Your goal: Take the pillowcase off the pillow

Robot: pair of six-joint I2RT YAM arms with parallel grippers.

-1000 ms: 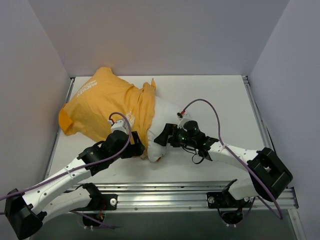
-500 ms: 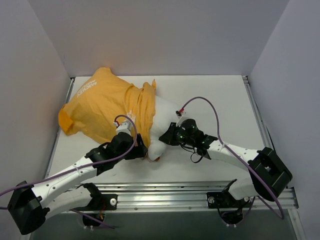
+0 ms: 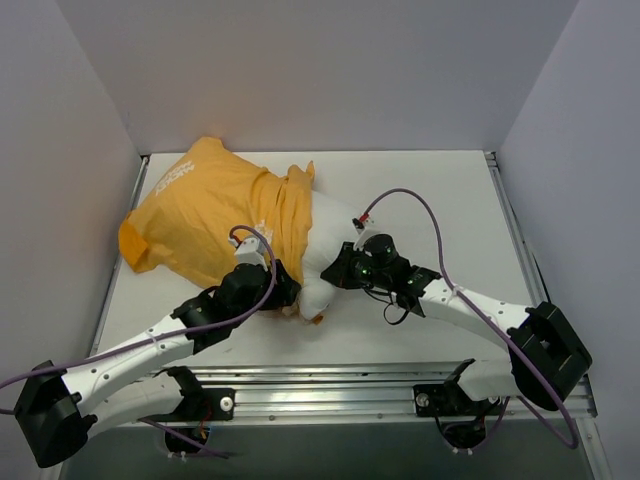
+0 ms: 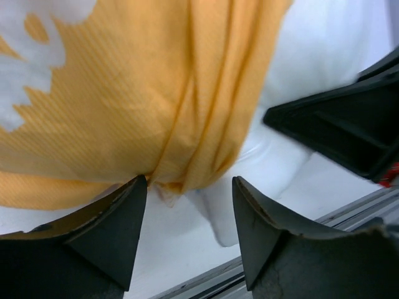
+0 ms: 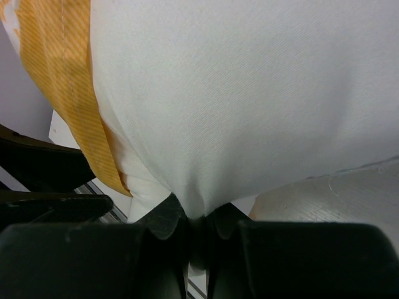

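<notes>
the right gripper (image 5: 194, 219) has its jaws pressed together on a fold of the white pillow (image 5: 249, 93), the cloth puckering tightly where they meet, and a strip of orange-yellow cloth runs down the 9 o'clock side of that wrist view; the left gripper (image 4: 187, 185) stands with its fingers (image 4: 118, 230) spread apart and clamps nothing, the gathered hem of the pillowcase (image 4: 143, 93) bunching right at the gap between the tips, nearer the one at 9 o'clock; seen from above, the two grippers face each other across the pillow's bare white end, the left reaching in from 7 o'clock, the right from 4 o'clock; the pillowcase covers most of the pillow and lies towards 10 o'clock on the table (image 3: 440, 200), its open edge rumpled near the middle, white lettering (image 3: 172, 178) showing on its far corner; the uncovered pillow end pokes out towards 5 o'clock; a purple cable (image 3: 425, 205) loops above the right arm
</notes>
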